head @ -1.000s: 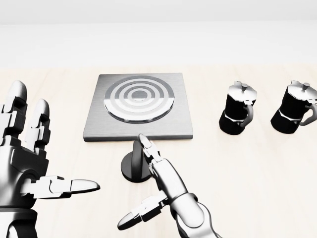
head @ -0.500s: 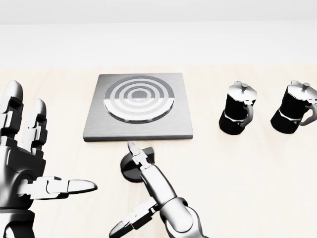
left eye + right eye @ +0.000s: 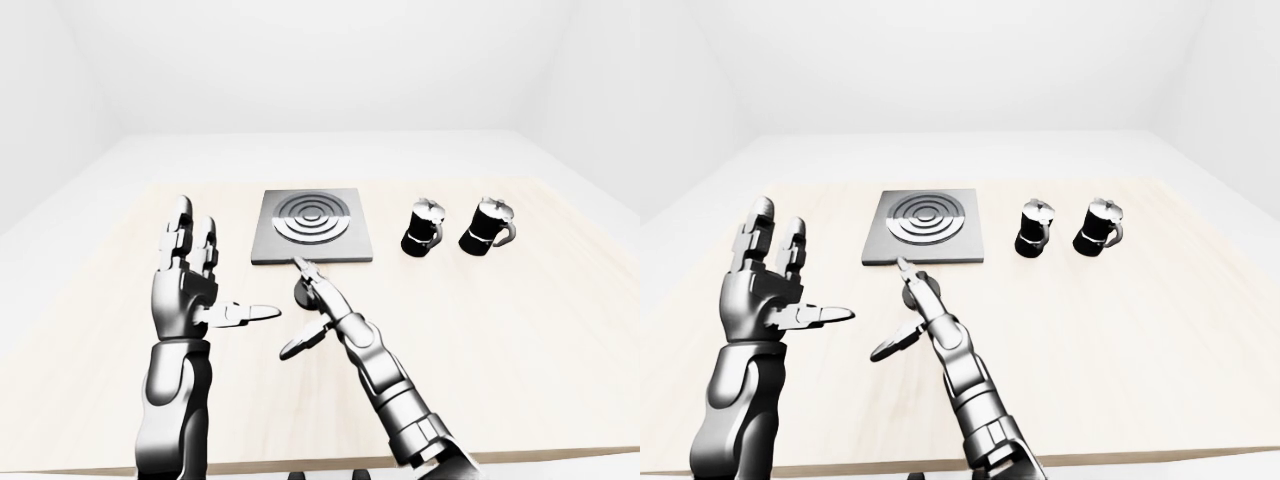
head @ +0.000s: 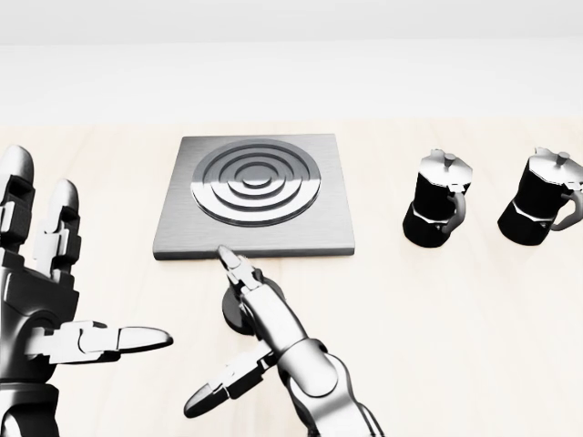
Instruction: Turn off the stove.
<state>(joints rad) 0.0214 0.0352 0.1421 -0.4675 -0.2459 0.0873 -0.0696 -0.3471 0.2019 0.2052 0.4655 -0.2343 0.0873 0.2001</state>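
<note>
My right hand point(image 4: 260, 314) lies over the stove knob point(image 4: 239, 314), just below the stove point(image 4: 254, 235), fingers spread, gripping nothing; left hand point(image 4: 41, 300) splayed idle. The knob looks rigid: pinch its rim, twist

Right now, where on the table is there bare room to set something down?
Free: the stretch of table below the two moka pots, and the strip between the stove plate and the nearer pot. Crowded: below the plate, where the right hand covers the knob.

head: close, looking down at stove point(image 4: 253, 198) | eyes: farther, whole table point(image 3: 560, 330), shared
</note>
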